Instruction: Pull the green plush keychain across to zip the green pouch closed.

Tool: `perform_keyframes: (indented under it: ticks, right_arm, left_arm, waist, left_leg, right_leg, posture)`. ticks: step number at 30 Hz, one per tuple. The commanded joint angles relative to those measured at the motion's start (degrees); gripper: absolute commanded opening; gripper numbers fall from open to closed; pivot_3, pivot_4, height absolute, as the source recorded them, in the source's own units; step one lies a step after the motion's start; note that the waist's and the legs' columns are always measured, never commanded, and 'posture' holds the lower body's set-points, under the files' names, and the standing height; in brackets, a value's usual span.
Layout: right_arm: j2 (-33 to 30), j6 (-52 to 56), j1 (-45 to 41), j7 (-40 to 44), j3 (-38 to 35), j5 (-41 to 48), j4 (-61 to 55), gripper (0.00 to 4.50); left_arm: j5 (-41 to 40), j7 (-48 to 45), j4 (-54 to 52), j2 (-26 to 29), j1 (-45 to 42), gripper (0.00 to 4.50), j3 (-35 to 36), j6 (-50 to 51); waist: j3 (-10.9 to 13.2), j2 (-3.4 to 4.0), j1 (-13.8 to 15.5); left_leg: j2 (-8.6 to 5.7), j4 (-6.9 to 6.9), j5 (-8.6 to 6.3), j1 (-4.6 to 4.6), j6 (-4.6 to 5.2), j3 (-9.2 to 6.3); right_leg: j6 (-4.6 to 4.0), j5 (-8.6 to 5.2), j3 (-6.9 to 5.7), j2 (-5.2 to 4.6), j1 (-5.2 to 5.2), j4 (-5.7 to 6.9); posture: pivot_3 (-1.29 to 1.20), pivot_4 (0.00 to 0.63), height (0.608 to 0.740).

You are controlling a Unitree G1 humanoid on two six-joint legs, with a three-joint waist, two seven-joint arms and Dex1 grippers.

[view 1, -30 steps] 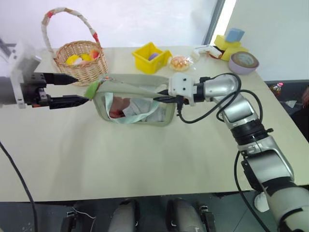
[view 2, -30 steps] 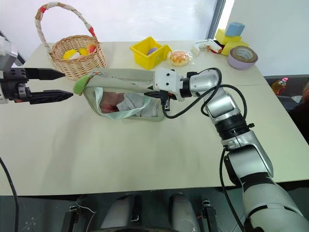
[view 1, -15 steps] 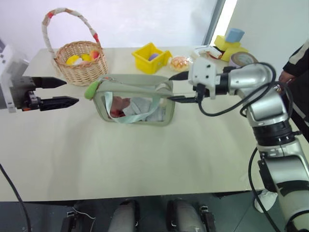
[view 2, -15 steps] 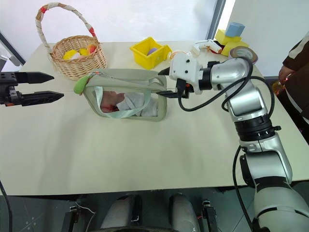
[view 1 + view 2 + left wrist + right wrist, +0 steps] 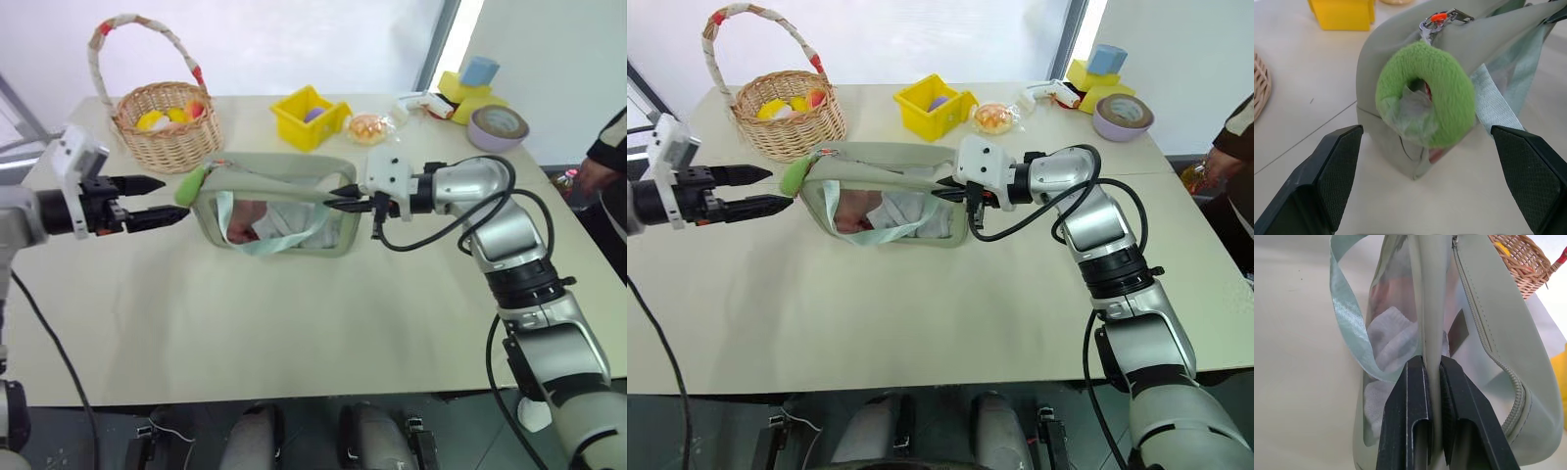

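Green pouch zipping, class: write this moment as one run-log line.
left gripper: open, either side of green plush keychain, not touching | right gripper: shut on green pouch edge | zip: not yet pulled

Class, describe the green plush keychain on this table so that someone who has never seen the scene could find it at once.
Start at the pale green pouch in the middle of the beige table, in front of the wicker basket. At the pouch's end nearest the basket hangs the green plush keychain. It is a fuzzy, bright lime ring, unlike the smooth pale mint strap beside it.
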Motion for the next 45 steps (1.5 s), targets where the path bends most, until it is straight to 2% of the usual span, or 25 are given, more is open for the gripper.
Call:
perform_keyframes:
  ticks: [1,2,5,8,12,15,22,27,32,35,38,41,45]
  right_arm:
    - [0.19,-0.95,-1.09,0.17,-0.33,0.09,-1.35,0.03]
    - [0.31,-0.99,-1.14,0.12,-0.29,0.05,-1.24,0.03]
    - [0.43,-1.24,-1.3,0.11,-0.19,-0.13,-0.87,0.0]
    - [0.51,-1.57,-1.42,-0.1,-0.16,-0.32,-0.61,0.0]
    - [1.05,-2.01,-2.0,-0.53,-0.23,-0.5,0.13,0.0]
    - [1.24,-2.31,-2.14,-0.7,-0.29,-0.67,0.33,0.0]
    - [2.07,-3.85,-3.04,-1.17,-0.13,-1.78,2.1,0.0]
    - [3.19,-4.36,-3.61,-1.42,0.06,-2.48,2.72,0.0]
    - [3.44,-4.23,-3.61,-1.52,-0.06,-2.77,2.61,0.0]
    - [3.34,-4.03,-3.34,-1.5,-0.07,-2.82,2.37,0.0]
    - [3.33,-4.05,-3.21,-1.43,-0.08,-2.87,2.35,0.0]
    - [3.48,-4.44,-3.42,-1.42,-0.04,-3.02,3.09,0.0]
    - [3.66,-5.04,-3.74,-1.2,-0.17,-3.06,3.93,0.0]
  left_arm:
    - [0.86,2.66,0.25,-1.36,-3.07,4.5,0.8,-1.4]
    - [1.13,2.52,0.41,-1.62,-3.35,4.5,0.55,-1.8]
    - [0.66,1.43,0.32,-1.65,-3.92,3.71,0.65,-1.68]
    - [0.0,-0.19,-0.19,-0.9,-4.2,2.34,0.77,-1.34]
    - [0.94,-1.13,0.52,-0.59,-5.9,0.25,-0.29,-1.73]
    - [1.57,-2.48,-0.18,-0.42,-7.0,0.25,-1.4,-2.8]
    - [1.92,-2.74,-0.86,-5.51,-18.01,0.25,-6.01,-2.89]
    - [6.89,-3.67,-0.23,-7.9,-18.27,0.25,-11.33,-7.78]
    - [10.61,-3.55,2.78,-8.57,-17.79,0.25,-12.67,-12.91]
    - [10.79,-3.22,4.55,-8.83,-19.91,1.07,-11.71,-13.47]
    - [11.05,-3.54,4.35,-7.62,-20.81,2.61,-11.15,-12.94]
    - [9.51,-7.05,3.33,-3.95,-20.27,4.1,-10.13,-10.65]
    - [9.28,-11.62,4.09,3.01,-15.37,4.1,-8.07,-10.63]
  waist:
    - [0.0,0.0,0.0]
    - [0.0,0.0,0.0]
    - [0.0,0.0,-0.13]
    - [0.0,0.0,-0.11]
    - [0.0,0.0,-0.11]
    - [0.0,0.0,-0.11]
    - [0.0,0.0,0.01]
    - [0.0,0.0,-0.32]
    - [0.0,0.0,-0.37]
    - [0.0,0.0,-0.25]
    - [0.0,0.0,-0.31]
    - [0.0,0.0,-0.46]
    - [0.0,0.01,-0.96]
  left_leg:
    - [0.0,0.0,0.0,0.0,0.0,0.0]
    - [0.0,0.0,0.0,0.01,0.01,0.01]
    - [-0.01,0.0,0.0,0.0,-0.01,0.02]
    - [0.0,0.0,0.01,0.01,-0.01,0.01]
    - [-0.01,0.0,0.01,0.0,-0.01,0.02]
    - [-0.02,0.0,0.01,0.01,-0.01,0.02]
    - [-0.05,0.03,0.01,0.0,-0.02,0.01]
    - [-0.03,0.02,0.04,0.03,-0.07,0.02]
    - [-0.02,0.02,0.05,0.03,-0.08,0.03]
    - [-0.02,0.02,0.05,0.03,-0.08,0.03]
    - [-0.02,0.02,0.04,0.02,-0.07,0.03]
    - [-0.02,0.02,0.05,0.02,-0.08,0.02]
    - [0.0,-0.01,0.05,0.02,-0.08,0.02]
  right_leg:
    - [0.0,0.0,0.0,0.0,0.0,0.0]
    - [0.0,0.0,0.0,0.0,0.0,0.0]
    - [0.0,0.0,0.0,-0.01,0.0,0.0]
    - [0.0,0.0,0.0,0.0,0.0,0.0]
    - [0.0,0.0,0.0,0.0,0.0,0.0]
    - [0.0,0.0,0.0,0.0,0.0,0.0]
    - [0.0,0.0,0.0,0.0,0.02,0.0]
    - [0.0,0.0,0.0,0.04,0.02,0.01]
    - [0.0,0.0,0.01,0.05,0.01,0.0]
    - [0.0,0.0,0.01,0.04,0.01,0.0]
    - [0.0,0.0,0.01,0.04,0.01,0.0]
    - [0.0,0.0,0.01,0.05,0.0,0.0]
    - [0.0,0.0,0.01,0.06,-0.02,0.0]
  posture:
    - [0.0,0.15,0.739]
    - [0.0,0.15,0.739]
    - [0.0,0.15,0.739]
    - [0.0,0.15,0.739]
    - [0.0,0.15,0.739]
    - [0.0,0.15,0.739]
    - [0.0,0.15,0.739]
    - [0.0,0.15,0.739]
    - [0.0,0.15,0.739]
    - [0.0,0.15,0.739]
    - [0.0,0.15,0.739]
    - [0.0,0.15,0.739]
    - [0.0,0.15,0.739]
